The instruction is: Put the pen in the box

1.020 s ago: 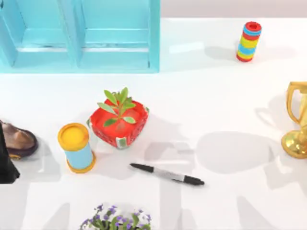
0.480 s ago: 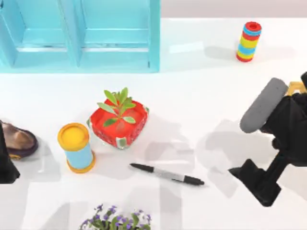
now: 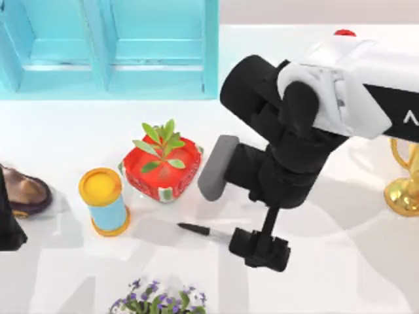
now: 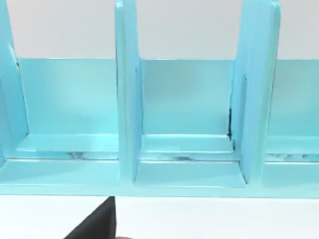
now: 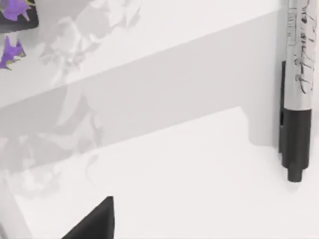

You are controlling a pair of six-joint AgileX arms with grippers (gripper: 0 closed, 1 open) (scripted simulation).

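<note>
White counter [image 3: 314, 131] carries the pen [image 3: 196, 229] lying left-to-right — its right end beside my right hand [image 3: 260, 248], finger state untellable — left arm far off.

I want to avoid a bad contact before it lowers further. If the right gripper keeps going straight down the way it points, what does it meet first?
Probably the bare white table; the pen lies off to the side of the right gripper's path, though height is unclear.

Right arm [image 3: 294, 150] covers most of the pen [image 3: 196, 229], leaving its black tip exposed beside the red planter [image 3: 162, 171]. Striped ring stack [image 3: 344, 32] shows its red top alone behind the arm. Trophy [image 3: 406, 190], shoe [image 3: 23, 191] and purple flowers [image 3: 157, 302] are cropped by the frame edges.
</note>
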